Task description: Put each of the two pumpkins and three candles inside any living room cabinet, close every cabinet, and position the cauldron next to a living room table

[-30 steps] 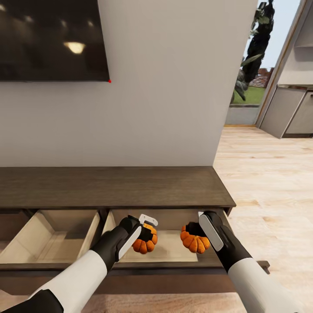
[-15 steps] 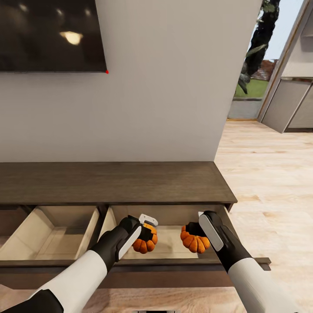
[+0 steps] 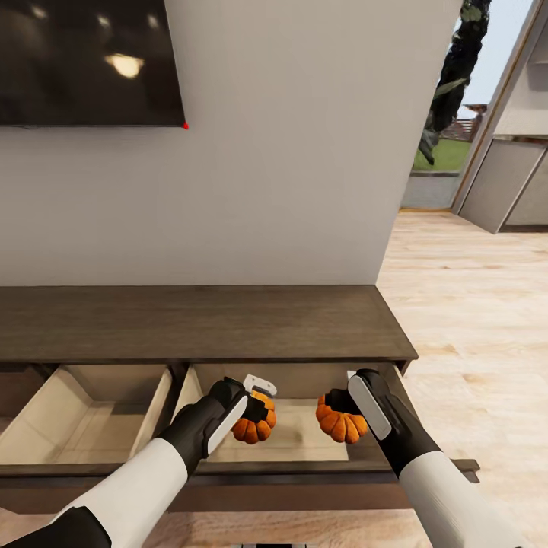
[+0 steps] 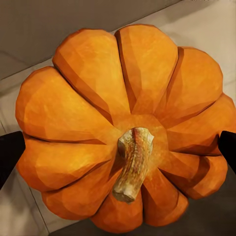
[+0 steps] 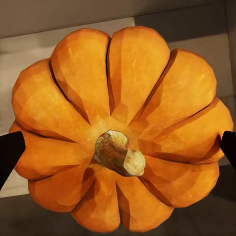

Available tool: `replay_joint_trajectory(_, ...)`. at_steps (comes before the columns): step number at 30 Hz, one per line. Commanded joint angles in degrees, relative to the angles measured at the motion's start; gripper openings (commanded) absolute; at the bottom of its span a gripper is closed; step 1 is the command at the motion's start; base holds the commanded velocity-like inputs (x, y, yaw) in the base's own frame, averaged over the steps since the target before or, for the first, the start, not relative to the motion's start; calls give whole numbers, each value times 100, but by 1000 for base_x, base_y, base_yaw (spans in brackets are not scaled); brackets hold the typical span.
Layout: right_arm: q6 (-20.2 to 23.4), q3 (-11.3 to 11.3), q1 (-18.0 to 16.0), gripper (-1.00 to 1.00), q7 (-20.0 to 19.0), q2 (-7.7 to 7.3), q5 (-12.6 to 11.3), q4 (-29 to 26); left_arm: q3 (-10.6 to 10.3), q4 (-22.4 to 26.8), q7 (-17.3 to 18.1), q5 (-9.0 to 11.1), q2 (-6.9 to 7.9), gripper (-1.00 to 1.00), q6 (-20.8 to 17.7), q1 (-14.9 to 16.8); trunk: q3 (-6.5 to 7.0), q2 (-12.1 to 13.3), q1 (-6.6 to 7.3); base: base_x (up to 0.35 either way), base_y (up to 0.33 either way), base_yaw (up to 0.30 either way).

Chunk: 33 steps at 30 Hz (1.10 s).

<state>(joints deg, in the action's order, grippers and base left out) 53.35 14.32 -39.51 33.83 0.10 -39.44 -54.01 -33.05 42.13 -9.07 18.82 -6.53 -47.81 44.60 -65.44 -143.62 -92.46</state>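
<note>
**Both pumpkins poised over the right-hand open drawer**

The relation that matters is vertical: each pumpkin hangs directly above the pale floor of the right drawer of the cabinet, which stands pulled out toward the robot. A second open drawer lies to its left. The left gripper carries the left pumpkin over the left half of that drawer; the right gripper carries the right pumpkin over the right half. The two fruits sit near each other, apart, with a gap between them

Both grippers are clamped, each on its own pumpkin. In the left wrist view the left pumpkin shows stem-on, with a dark fingertip pressed at either flank; the right wrist view gives the same for the right pumpkin, fingertips at the two sides. So each is held across its width, stem pointing back toward the wrist

Judging by this, the step in hand is lowering and letting go. How far above the drawer floor the pumpkins hang cannot be told for sure. Being round and ribbed, they may roll a little on release, so a low drop seems wise. The candles and cauldron are yet to be handled
</note>
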Motion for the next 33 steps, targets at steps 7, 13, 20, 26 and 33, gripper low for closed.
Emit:
replay_joint_trajectory(7, 9, 10, -4, -100, 54, -2, -55, -5, -17, 9, -37, 61, 3, -100, -17, 5, -5, -2, 1, 5, 0, 0)
replay_joint_trajectory(13, 9, 10, -4, -100, 54, -2, -55, -5, -17, 14, -41, 61, 3, -100, -17, 5, -5, -2, 1, 0, 0, 0)
replay_joint_trajectory(20, 9, 10, -4, -100, 54, -2, -63, -5, -17, 17, -42, 61, 3, -100, -17, 5, -49, -5, -4, 0, 0, 0)
replay_joint_trajectory(26, 9, 10, -4, -100, 54, -2, -64, -5, -17, 8, -42, 61, 3, -100, -17, 5, -182, -13, -20, 0, 0, 0)
replay_joint_trajectory(33, 9, 10, -4, -100, 54, -2, -58, -5, -17, 6, -42, 61, 3, -100, -17, 5, -227, -16, -25, 0, 0, 0)
